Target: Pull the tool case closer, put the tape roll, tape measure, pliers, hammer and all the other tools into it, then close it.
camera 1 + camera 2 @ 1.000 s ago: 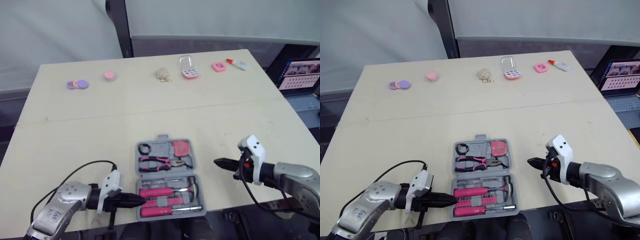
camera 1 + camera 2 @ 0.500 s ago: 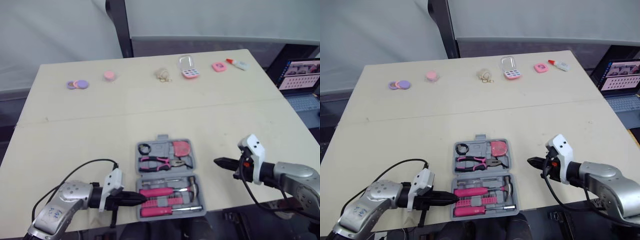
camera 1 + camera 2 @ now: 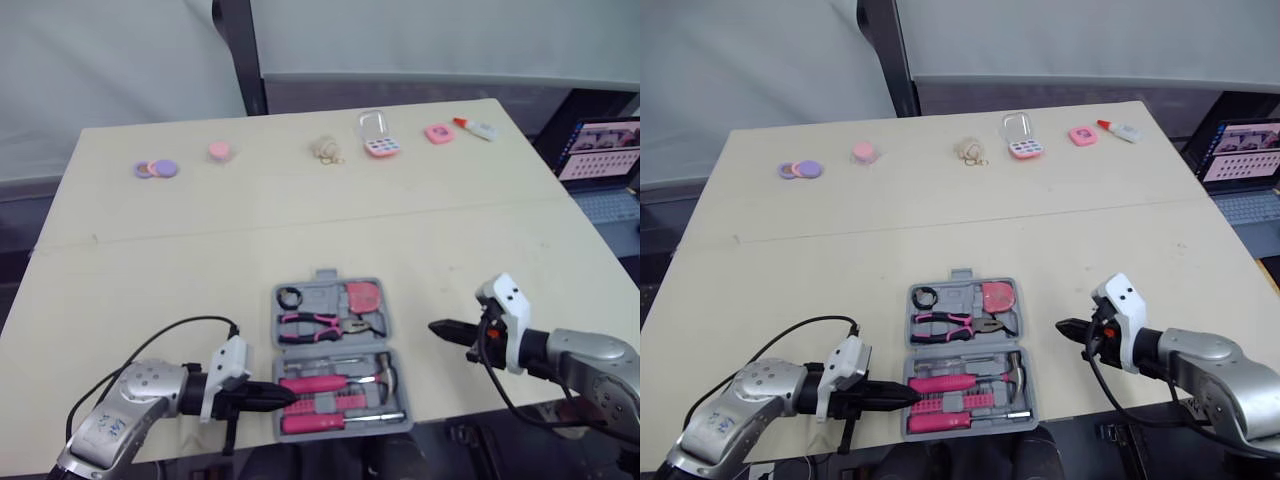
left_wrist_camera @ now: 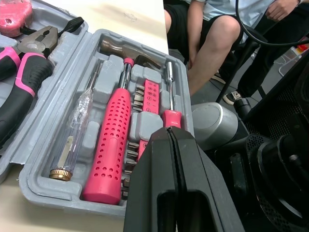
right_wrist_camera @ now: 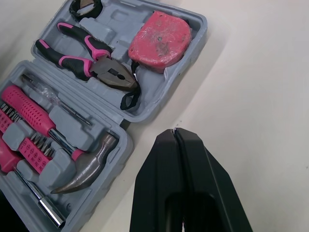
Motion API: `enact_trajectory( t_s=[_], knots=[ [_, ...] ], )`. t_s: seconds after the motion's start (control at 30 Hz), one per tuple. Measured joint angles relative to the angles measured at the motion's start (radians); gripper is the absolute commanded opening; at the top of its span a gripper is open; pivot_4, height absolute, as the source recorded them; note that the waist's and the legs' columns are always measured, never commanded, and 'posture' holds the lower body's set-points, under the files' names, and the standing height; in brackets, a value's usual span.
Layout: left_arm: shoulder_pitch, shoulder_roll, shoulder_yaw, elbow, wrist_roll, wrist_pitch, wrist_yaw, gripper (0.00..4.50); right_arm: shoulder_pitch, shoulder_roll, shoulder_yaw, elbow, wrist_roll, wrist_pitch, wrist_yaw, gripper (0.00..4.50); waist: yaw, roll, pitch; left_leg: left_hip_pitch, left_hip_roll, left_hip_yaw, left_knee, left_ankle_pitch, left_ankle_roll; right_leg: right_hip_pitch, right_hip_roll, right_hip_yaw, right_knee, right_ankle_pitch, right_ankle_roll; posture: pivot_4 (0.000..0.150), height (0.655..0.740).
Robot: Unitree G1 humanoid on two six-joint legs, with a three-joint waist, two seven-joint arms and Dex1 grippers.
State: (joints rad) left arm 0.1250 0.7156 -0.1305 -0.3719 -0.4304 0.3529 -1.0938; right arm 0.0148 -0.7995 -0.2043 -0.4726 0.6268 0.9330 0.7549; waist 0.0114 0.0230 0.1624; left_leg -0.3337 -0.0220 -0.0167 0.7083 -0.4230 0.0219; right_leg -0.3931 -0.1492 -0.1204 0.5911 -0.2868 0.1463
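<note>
**Tool case lies open and loaded; both grippers closed on nothing**

The left gripper [image 3: 288, 395] has its 2 fingers pressed together and empty, its tip at the left edge of the tool case's [image 3: 958, 292] near half. I cannot tell whether it touches the case. The left wrist view picks out a pink screwdriver [image 4: 108, 145], a bit rack [image 4: 147, 104] and a seated person's legs [image 4: 207, 43] past the case. The right gripper [image 3: 433, 327] is closed and empty, well apart to the case's right. Its wrist view resolves the hammer [image 5: 87, 162] in the near half and the pliers [image 5: 91, 60], tape measure [image 5: 161, 41] and tape roll [image 5: 86, 7] in the far half. Far beyond the case, small pink items line the table [image 3: 300, 230].
</note>
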Motion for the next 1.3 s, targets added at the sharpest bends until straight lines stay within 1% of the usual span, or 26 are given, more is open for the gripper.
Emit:
enact_trajectory(
  t_s=[0.27,0.6,1.1,1.3],
  knots=[
    [0.000,0.000,-0.003,0.035,0.002,-0.031,-0.014,0.00,0.010,0.007,0.000,-0.012,0.000,0.000,-0.009,0.06,0.013,0.000,0.000,0.000,0.000,0.000,0.001,0.000,0.000,0.000,0.000,-0.001,0.000,0.000,0.000,0.150,0.7400],
    [0.007,0.000,-0.007,0.071,0.007,-0.062,-0.024,0.00,0.020,0.018,0.000,-0.033,0.002,0.000,-0.024,0.06,0.013,0.000,0.000,-0.001,0.000,0.002,0.000,0.000,0.000,0.000,0.000,-0.001,0.000,0.000,0.000,0.150,0.7400],
    [0.021,0.000,-0.008,0.072,0.008,-0.077,-0.020,0.00,-0.011,0.024,0.003,-0.029,0.002,0.001,-0.025,0.06,0.013,0.000,0.000,-0.001,0.000,0.003,-0.002,0.000,0.000,0.000,0.000,-0.004,0.000,0.000,0.000,0.150,0.7400],
    [0.022,-0.028,-0.007,0.070,0.008,-0.072,0.008,0.00,-0.028,0.026,0.006,-0.020,0.001,0.001,-0.025,0.06,0.012,0.000,0.000,-0.001,-0.001,0.002,-0.005,0.000,0.000,0.000,0.000,-0.006,0.000,0.000,0.000,0.150,0.7400]
  ],
)
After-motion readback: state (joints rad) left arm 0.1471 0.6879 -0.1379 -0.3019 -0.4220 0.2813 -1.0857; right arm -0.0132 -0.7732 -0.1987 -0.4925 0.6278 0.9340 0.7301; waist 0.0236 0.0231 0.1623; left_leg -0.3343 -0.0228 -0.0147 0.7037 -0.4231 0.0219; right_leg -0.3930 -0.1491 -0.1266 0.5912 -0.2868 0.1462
